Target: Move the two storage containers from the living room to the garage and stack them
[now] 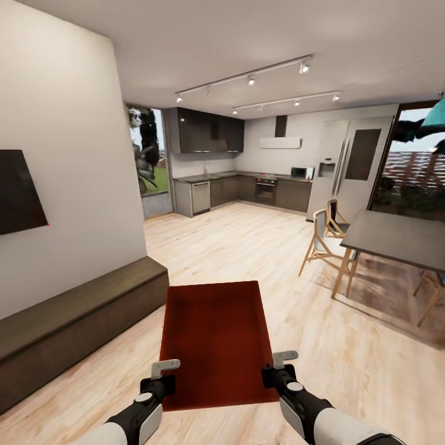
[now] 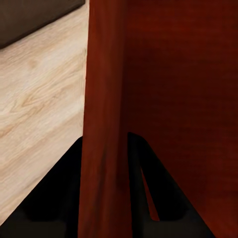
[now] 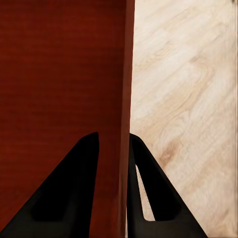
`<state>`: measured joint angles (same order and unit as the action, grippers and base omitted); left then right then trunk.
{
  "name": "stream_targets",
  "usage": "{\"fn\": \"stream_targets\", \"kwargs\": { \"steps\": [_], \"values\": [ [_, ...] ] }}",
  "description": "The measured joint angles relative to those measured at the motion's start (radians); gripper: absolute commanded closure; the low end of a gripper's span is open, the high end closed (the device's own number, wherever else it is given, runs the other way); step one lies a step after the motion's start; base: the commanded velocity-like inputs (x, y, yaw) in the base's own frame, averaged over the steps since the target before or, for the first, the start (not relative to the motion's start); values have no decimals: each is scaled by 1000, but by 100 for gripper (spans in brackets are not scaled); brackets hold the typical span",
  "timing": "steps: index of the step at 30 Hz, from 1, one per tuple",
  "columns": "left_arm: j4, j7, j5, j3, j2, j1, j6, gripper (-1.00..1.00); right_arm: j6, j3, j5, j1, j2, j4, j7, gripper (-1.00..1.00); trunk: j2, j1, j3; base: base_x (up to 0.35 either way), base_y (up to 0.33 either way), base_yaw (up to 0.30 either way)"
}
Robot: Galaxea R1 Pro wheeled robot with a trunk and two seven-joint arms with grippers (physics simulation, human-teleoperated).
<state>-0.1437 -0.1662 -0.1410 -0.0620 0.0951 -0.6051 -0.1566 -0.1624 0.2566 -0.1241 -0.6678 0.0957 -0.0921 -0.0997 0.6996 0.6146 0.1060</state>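
Head view shows you in the living room (image 1: 247, 247), carrying one storage container (image 1: 216, 340) ahead of your trunk, its long axis pointing forward. Each side wall sits between a claw's jaws: left gripper (image 2: 106, 198) and right gripper (image 3: 124, 193) both clamp it.

Storage container (image 1: 213, 340) dark red-brown wood with visible grain; floor (image 1: 346, 358) light wood plank, satin; fingers (image 3: 74, 198) matt black.
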Motion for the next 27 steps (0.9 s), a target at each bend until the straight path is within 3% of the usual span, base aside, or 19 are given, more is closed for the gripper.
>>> {"fn": "stream_targets", "kwargs": {
  "steps": [27],
  "values": [
    [0, 0, 0, 0, 0, 0, 0, 100, 0, 0, 0, 0, 0, 0, 0, 100, 0, 0, 0, 0, 0, -282]
  ]
}}
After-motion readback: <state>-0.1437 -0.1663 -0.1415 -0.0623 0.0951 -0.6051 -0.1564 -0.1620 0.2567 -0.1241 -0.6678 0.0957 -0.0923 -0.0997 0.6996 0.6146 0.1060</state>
